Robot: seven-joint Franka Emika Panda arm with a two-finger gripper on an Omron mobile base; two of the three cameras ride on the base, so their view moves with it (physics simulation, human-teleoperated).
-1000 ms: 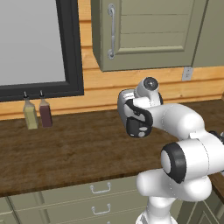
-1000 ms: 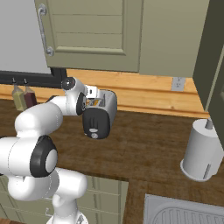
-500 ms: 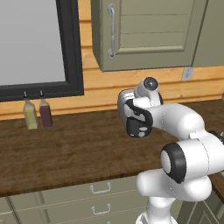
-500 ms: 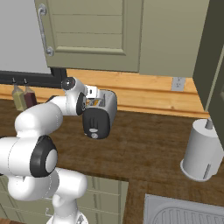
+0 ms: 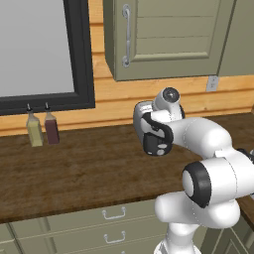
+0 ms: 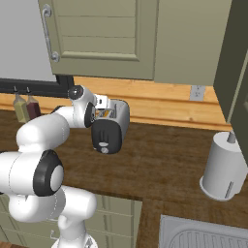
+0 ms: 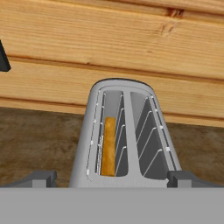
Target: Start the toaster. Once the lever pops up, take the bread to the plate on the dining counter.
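In the left base view the arm's white forearm covers most of the toaster (image 5: 149,126), leaving just its black end panel and a strip of silver body, and the gripper itself is masked by the wrist. From the hand view, the toaster's near end, with lever and knob, is cut off at the bottom, and the bread (image 7: 108,146) shows as 1 golden edge sunk in the slot on the gripper's left side, its faces hidden. The 2 fingertips (image 7: 39,178) poke up only as grey stubs.
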